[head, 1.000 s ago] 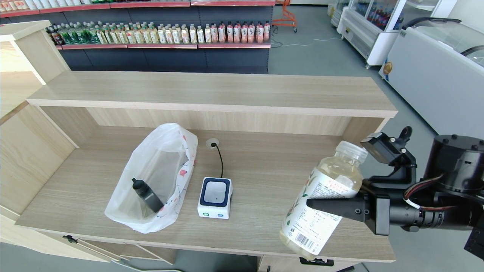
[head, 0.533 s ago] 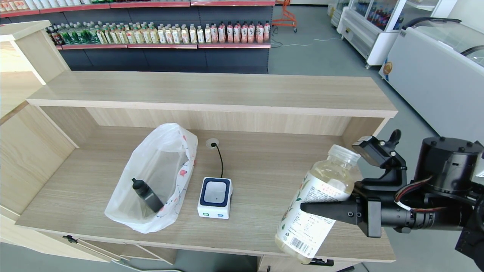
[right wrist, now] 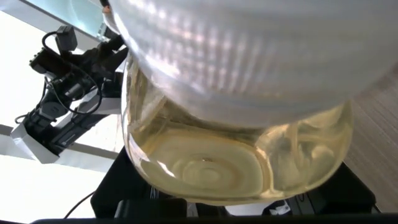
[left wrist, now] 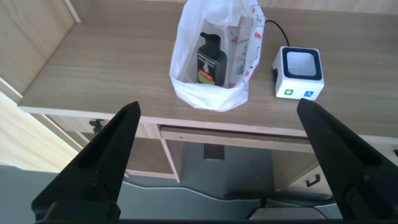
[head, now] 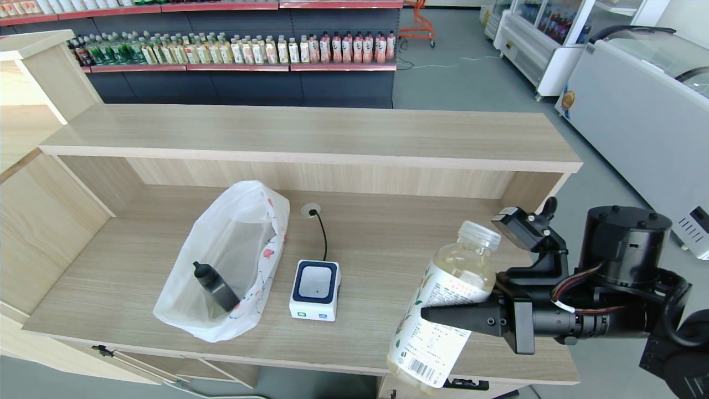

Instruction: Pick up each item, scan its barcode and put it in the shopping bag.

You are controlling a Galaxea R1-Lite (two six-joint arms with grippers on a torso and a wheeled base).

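left gripper [left wrist: 214,168]: fingers spread wide, nothing between them. it hangs off the near edge of the wooden counter [left wrist: 112,81], facing the bag.

shopping bag [head: 232,260]: thin white plastic with red print, lying on the left part of the counter [head: 388,249], mouth gaping. a dark pump bottle [head: 216,287] leans inside it, pump end up. the left wrist view has the same bag [left wrist: 214,56], the pump bottle [left wrist: 210,61] inside and the scanner [left wrist: 299,73] just beside it.

barcode scanner [head: 314,289]: white box with a dark-framed window facing up, just right of the bag and not touching it. its black cable [head: 321,235] runs back to a round grommet [head: 311,209] in the counter top.

drink bottle [head: 432,346]: clear plastic, pale yellow liquid, white label, clear cap. off the surface over the counter's near right edge, well right of the scanner. tilted, cap up and away, base low and toward the robot; barcode near the base, turned toward the head camera.

right gripper [head: 443,310]: clamped across the bottle's middle, arm coming in from the right. right wrist view looks down along the bottle [right wrist: 236,124] from its cap end, liquid pooled at one end.

behind: shelf rows of drink bottles [head: 232,50]; chest freezers [head: 637,94] at far right.
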